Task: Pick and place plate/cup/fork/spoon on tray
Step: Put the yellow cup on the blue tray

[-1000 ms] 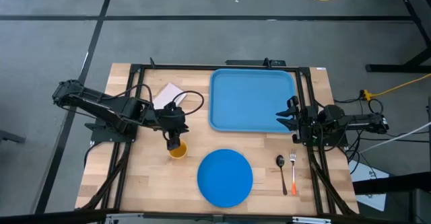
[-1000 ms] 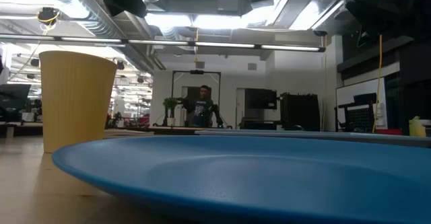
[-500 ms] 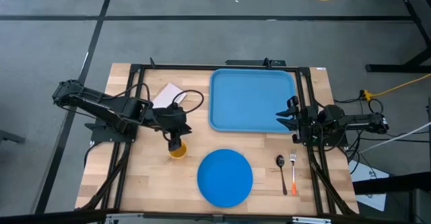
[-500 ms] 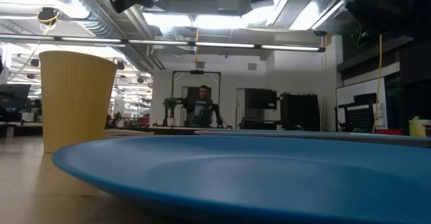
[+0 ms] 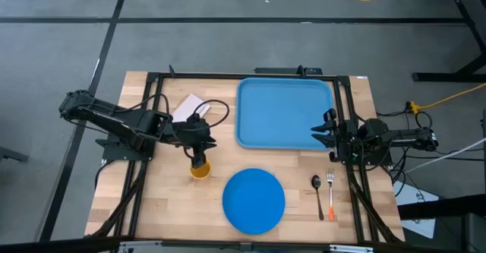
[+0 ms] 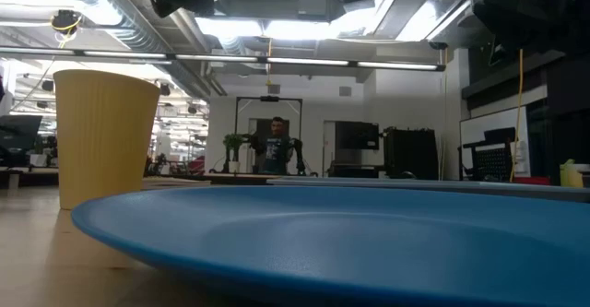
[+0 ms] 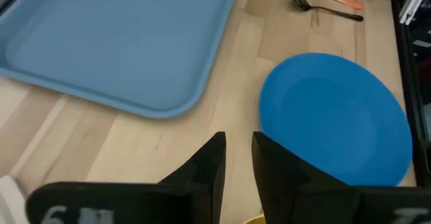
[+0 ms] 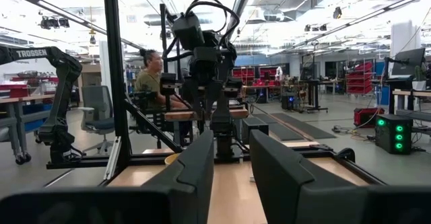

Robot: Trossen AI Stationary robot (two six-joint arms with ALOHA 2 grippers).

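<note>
Item: your left gripper (image 5: 199,162), fingers narrowly parted, hung over the cup (image 5: 200,170); descending off-centre risked toppling it toward the plate (image 5: 254,200).

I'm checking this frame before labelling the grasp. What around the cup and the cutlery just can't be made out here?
- Cup, high view: the left tool covers part of its rim, so any contact is hidden.
- Cup, left wrist view: only a yellow sliver shows at the picture's edge.
- Fork and spoon, low view: hidden behind the plate.
- Right tool, by the tray: idle.
</note>
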